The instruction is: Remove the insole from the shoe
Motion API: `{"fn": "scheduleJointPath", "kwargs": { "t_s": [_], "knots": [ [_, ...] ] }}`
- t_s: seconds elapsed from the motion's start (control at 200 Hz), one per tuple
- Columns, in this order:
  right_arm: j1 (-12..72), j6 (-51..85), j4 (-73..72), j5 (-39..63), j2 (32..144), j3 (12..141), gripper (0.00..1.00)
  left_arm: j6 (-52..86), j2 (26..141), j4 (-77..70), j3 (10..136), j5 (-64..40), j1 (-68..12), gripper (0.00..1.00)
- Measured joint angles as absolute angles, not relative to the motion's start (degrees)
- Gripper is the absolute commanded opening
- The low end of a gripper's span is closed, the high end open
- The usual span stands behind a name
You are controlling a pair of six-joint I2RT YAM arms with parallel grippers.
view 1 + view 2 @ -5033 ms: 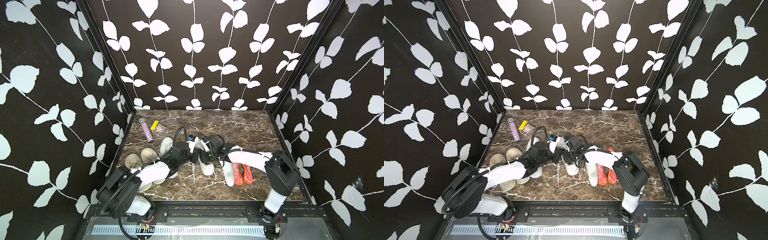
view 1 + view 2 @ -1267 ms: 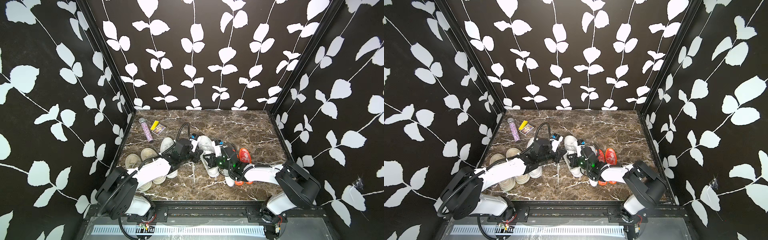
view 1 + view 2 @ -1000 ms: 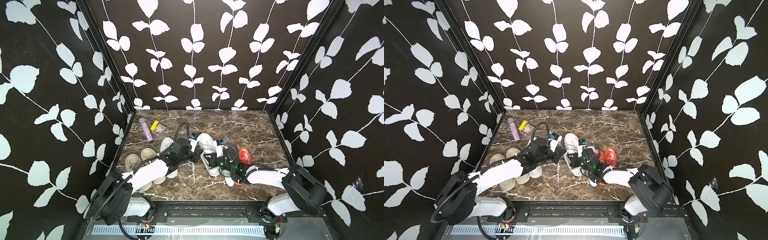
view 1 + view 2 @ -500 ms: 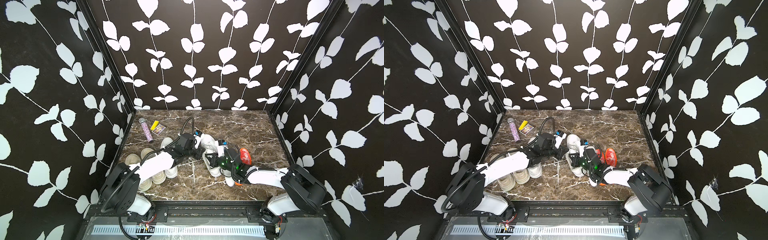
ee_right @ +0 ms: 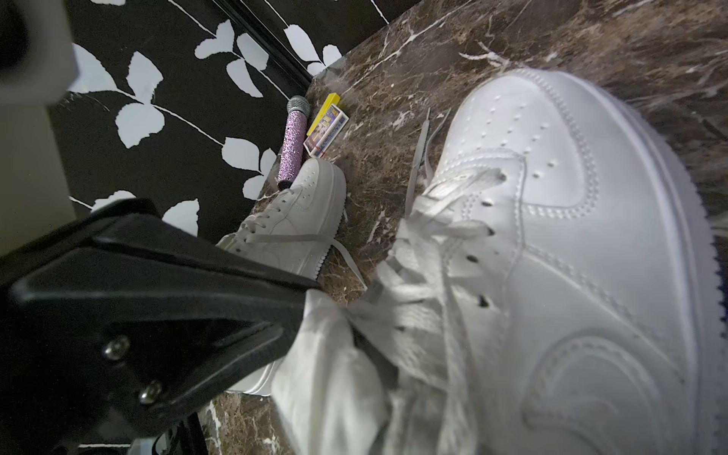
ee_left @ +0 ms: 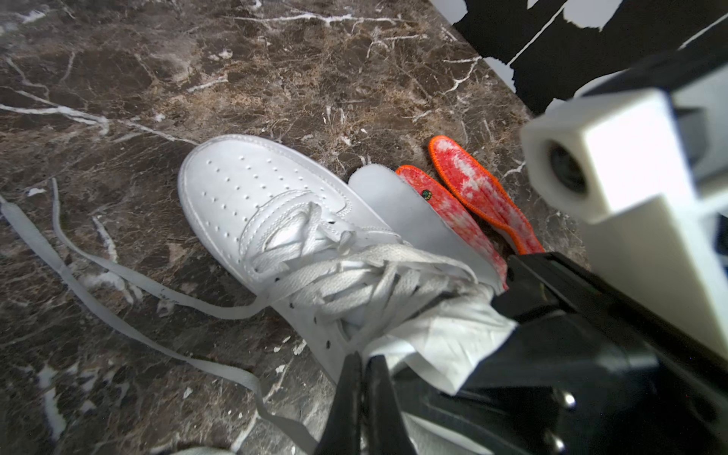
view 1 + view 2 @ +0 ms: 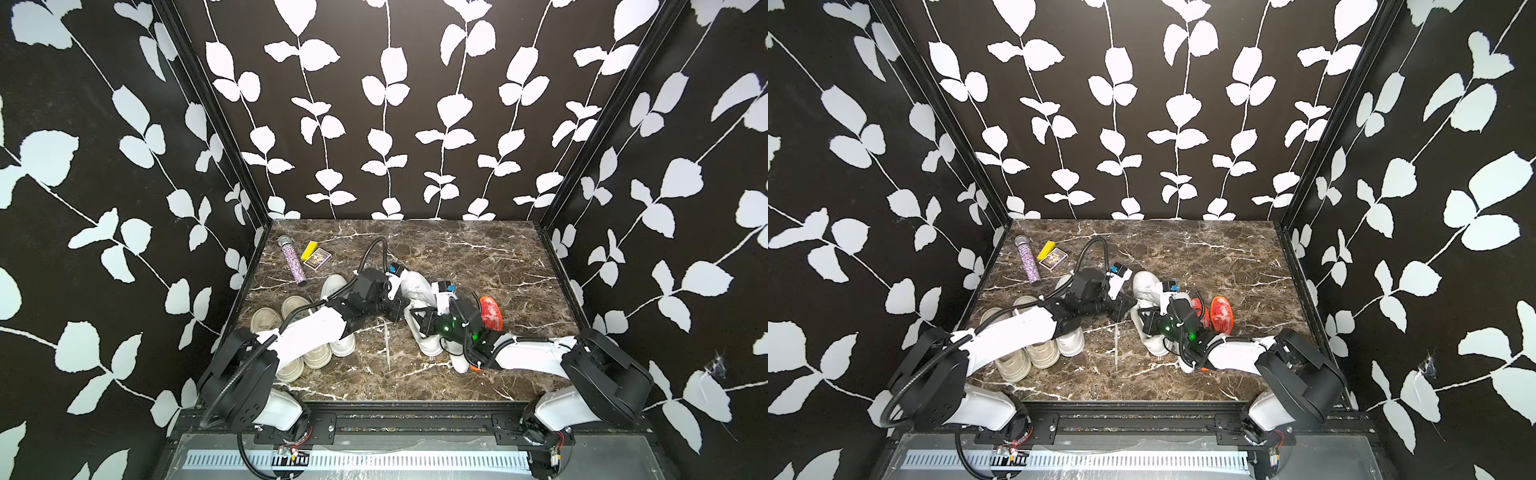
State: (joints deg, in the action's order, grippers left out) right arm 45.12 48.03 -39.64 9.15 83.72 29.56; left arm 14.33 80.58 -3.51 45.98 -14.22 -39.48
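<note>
1. Right now, I am watching the white sneaker (image 7: 417, 286) lying at the centre of the table (image 7: 478, 257), its toe pointing toward 11 o'clock in both top views.
2. The left gripper (image 6: 364, 364) is sitting at the sneaker's 9 o'clock. Its fingers are pressing together with the tips against the collar edge, and I cannot tell whether they are pinching anything.
3. The right gripper (image 5: 304, 313) is sitting at the sneaker's 4 o'clock. Its fingers are clamping the white crumpled fabric (image 6: 445, 335) sticking out of the sneaker's mouth; whether it is tongue or insole, I cannot tell.
4. Laces and fabric are hiding the sneaker's inside from me.
5. At the sneaker's 3 o'clock, 1 white insole (image 6: 394, 208) and 2 orange insoles (image 6: 476, 193) are lying flat, the white one touching the sneaker.
6. A lace (image 6: 118, 272) is trailing toward 7 o'clock.
</note>
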Motion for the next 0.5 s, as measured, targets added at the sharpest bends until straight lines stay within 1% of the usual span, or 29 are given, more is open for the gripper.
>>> {"fn": "scheduleJointPath", "kwargs": {
  "t_s": [0.09, 0.15, 0.3, 0.5],
  "knots": [
    [45.6, 48.6, -40.8, 10.0, 84.0, 29.9, 0.00, 14.9, 77.8, -5.0, 44.0, -15.1, -38.8, 0.20],
    [45.6, 48.9, -41.3, 9.7, 84.8, 30.5, 0.00, 15.8, 76.5, -4.9, 43.2, -14.7, -37.4, 0.24],
    [45.3, 49.6, -43.8, 7.6, 87.8, 31.0, 0.00, 18.3, 75.9, -1.5, 41.8, -9.8, -34.1, 0.35],
    [45.5, 49.6, -44.0, 6.9, 89.3, 31.8, 0.00, 21.9, 75.9, -0.9, 39.1, -10.2, -35.5, 0.42]
  ]
}}
